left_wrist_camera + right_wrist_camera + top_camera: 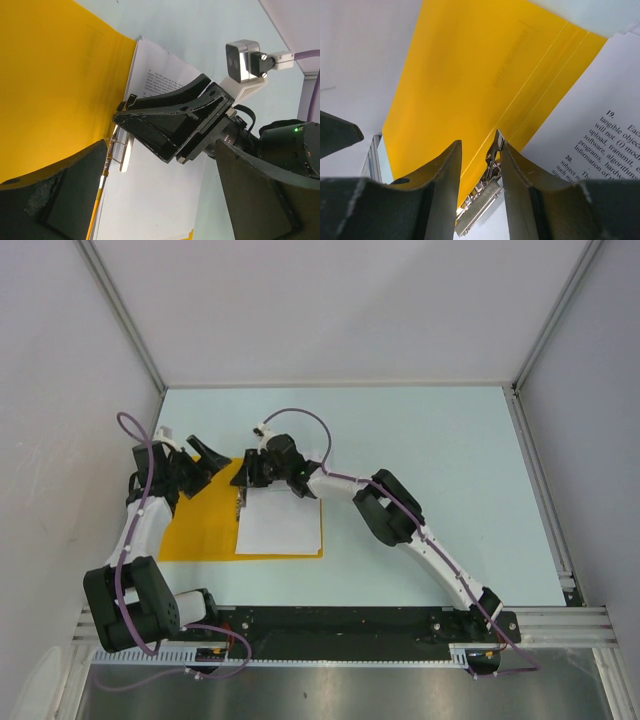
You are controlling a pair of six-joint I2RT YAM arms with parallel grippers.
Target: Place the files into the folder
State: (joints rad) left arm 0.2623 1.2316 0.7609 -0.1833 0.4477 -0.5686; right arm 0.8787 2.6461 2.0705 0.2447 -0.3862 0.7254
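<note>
white panel walls point(330, 300) on three sides, and a pale blue-green table top point(430, 440) below them. on it lies one flat orange-yellow cardboard folder point(195, 530), opened out, left of centre and close to the near edge. on its right half rests one neat stack of white printed paper sheets point(280, 525), black text at the top. how many sheets are in it i can't count from here. a thin orange margin shows along the stack's right and bottom edges.

two arms are over it, both at the folder's far edge. the left arm's black two-finger gripper point(208, 468) hangs over the far left part of the folder, fingers spread wide, nothing between them.

the right arm's black gripper point(247, 472) points down at the fold line, just where the paper's left edge meets the orange. there's one shiny metal spring clip point(480, 205) fixed at that fold. the right wrist view shows the two fingers point(445, 190) drawn in to a narrow gap with the clip's lever standing up between them, close against one finger. whether they're actually pinching it, i can't tell.

from the left wrist camera the right gripper's tip sits right at the clip point(125, 152), with a small silver camera block point(242, 60) on its wrist.
</note>
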